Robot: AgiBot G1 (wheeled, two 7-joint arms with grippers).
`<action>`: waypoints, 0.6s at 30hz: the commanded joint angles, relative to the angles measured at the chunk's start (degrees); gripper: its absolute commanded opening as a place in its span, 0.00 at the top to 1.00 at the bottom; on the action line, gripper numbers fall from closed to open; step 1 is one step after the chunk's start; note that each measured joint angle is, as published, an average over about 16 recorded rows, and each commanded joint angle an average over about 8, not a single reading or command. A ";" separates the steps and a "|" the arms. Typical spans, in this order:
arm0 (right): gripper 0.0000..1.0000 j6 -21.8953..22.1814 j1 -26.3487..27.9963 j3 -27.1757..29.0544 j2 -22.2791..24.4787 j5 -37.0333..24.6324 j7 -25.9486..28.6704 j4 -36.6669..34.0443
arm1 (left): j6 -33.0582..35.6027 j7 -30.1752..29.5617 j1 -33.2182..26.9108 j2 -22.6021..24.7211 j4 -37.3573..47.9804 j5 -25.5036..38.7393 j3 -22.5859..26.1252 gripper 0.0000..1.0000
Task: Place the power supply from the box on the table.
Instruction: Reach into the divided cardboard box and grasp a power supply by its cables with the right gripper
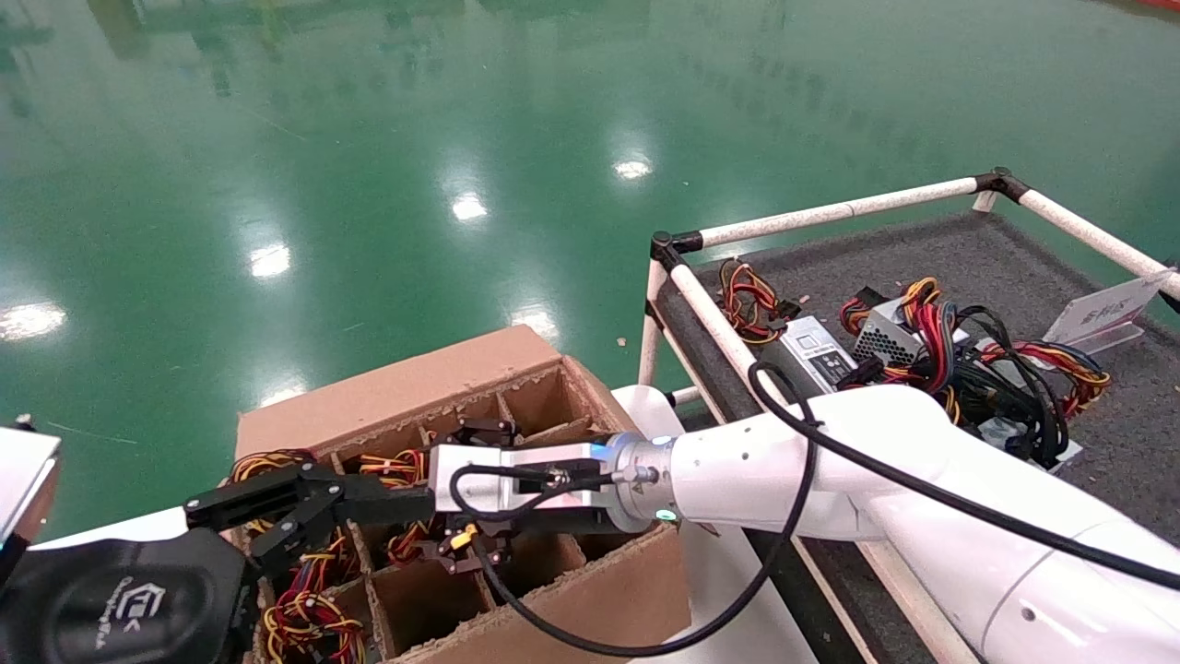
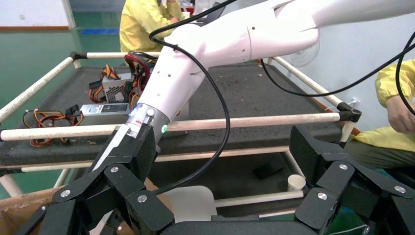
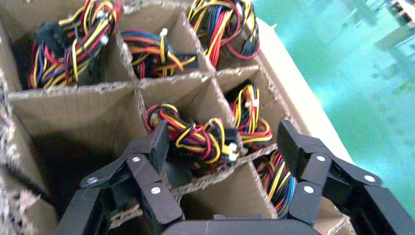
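The brown box [image 1: 599, 590] with its divider grid [image 3: 73, 112] stands at the lower left. Several cells hold red, yellow and black wire bundles. My right gripper [image 1: 475, 493] reaches over the box's middle cells. It is open [image 3: 222, 142], its fingers straddling a ragged divider. Between them lies one power supply's wire bundle [image 3: 195, 139], untouched, its metal case hidden beneath. My left gripper [image 1: 304, 512] hovers over the box's left side, open and empty [image 2: 225, 147], facing the right arm's wrist [image 2: 147, 115]. The dark grey table [image 1: 922, 258] lies to the right.
On the table lie a flat labelled unit [image 1: 816, 355], a mesh-faced unit [image 1: 883, 339] and tangled wires [image 1: 1005, 369]. White pipe rails [image 1: 830, 210] frame it. A white surface [image 1: 645, 406] lies between box and table. People in yellow [image 2: 144, 19] stand beyond the table.
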 commanded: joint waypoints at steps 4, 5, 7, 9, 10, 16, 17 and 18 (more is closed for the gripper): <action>1.00 0.03 0.67 -2.33 0.02 2.11 -0.38 -0.63 | 0.00 0.00 0.00 0.00 0.00 -0.01 0.01 0.00; 1.00 0.12 0.73 -2.75 0.01 2.46 -0.55 -0.63 | 0.00 0.00 0.00 0.00 0.00 -0.01 0.01 0.00; 1.00 0.32 0.82 -3.55 0.00 3.13 -0.88 -0.51 | -0.01 0.01 0.00 0.00 0.00 -0.01 0.01 0.00; 1.00 0.54 0.91 -4.35 -0.01 3.77 -1.19 -0.31 | -0.01 0.01 0.00 -0.01 0.00 -0.01 0.02 0.00; 1.00 0.64 0.95 -4.77 -0.02 4.06 -1.33 -0.20 | -0.01 0.01 0.00 -0.01 0.00 -0.01 0.02 0.00; 1.00 1.20 1.15 -7.14 -0.02 5.63 -2.06 0.51 | -0.01 0.01 -0.01 -0.01 0.00 -0.02 0.03 0.00; 1.00 1.34 1.22 -7.47 -0.02 5.90 -2.17 0.61 | -0.01 0.01 -0.01 -0.01 0.00 -0.02 0.03 0.00; 1.00 1.47 1.30 -7.76 -0.02 6.20 -2.25 0.69 | -0.01 0.01 -0.01 -0.01 0.00 -0.02 0.03 0.00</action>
